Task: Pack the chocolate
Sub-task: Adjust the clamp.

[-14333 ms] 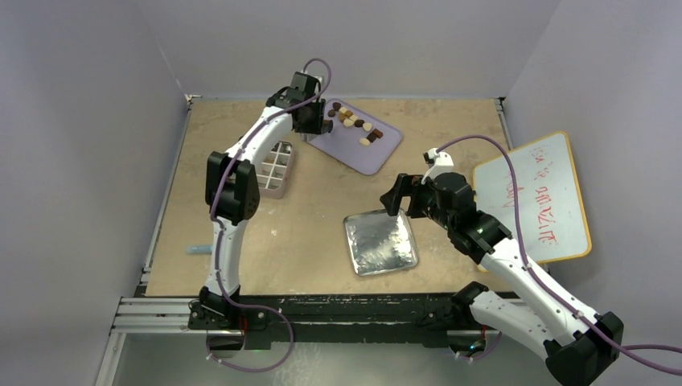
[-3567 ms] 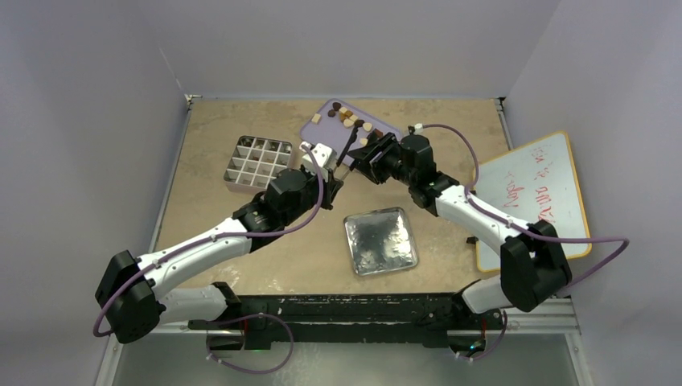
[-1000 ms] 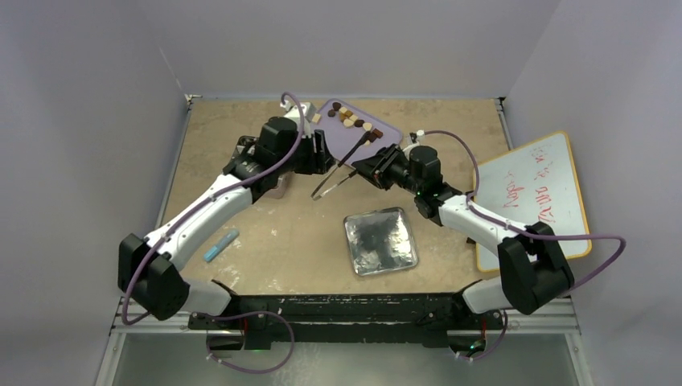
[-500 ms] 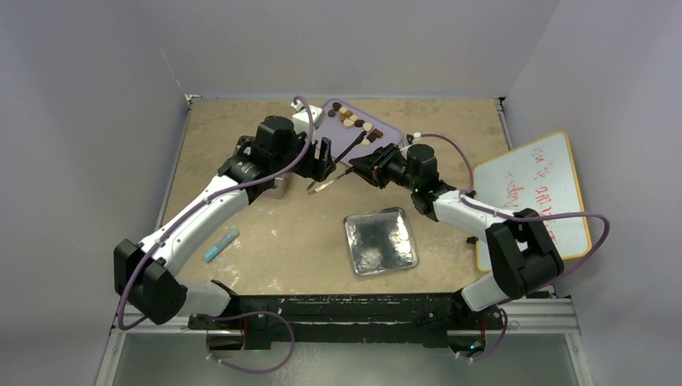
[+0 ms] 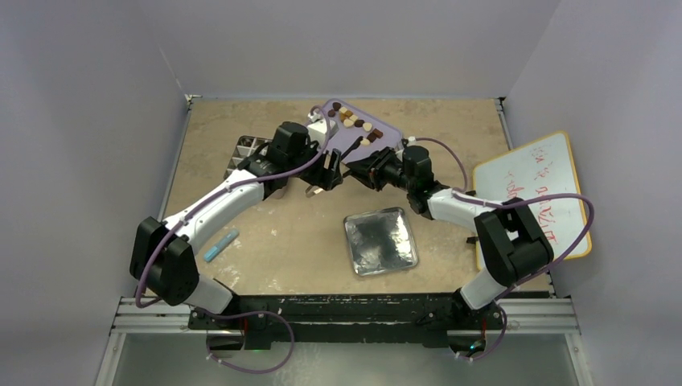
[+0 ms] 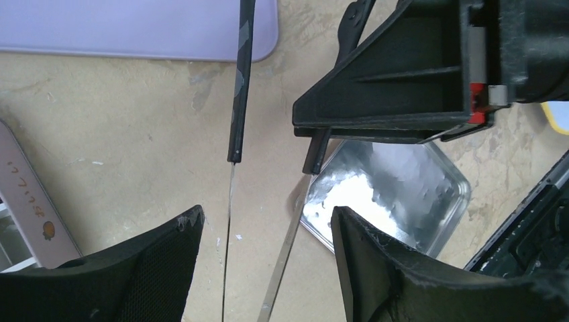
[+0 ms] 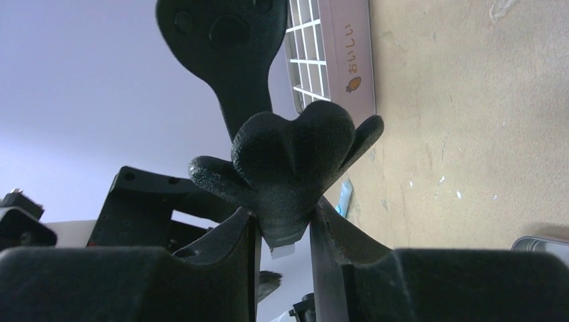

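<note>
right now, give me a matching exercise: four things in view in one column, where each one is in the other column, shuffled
Things:
1 chocolate
2 tweezers
3 metal tin
4 whiteboard

Places:
a clamped in the right end effector
b at the right edge of the table
c on the lilac tray
d mid-table, nearer the arm bases

Pairs: 1-c, 2-a, 3-d, 4-b

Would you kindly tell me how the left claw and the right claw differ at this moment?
The left claw is open, fingers wide apart; the right claw is shut on the black tweezers. The left claw grips nothing, the tweezer prongs merely passing between its fingers; the right claw clamps one of their tips. Both are close to the lavender tray.
</note>
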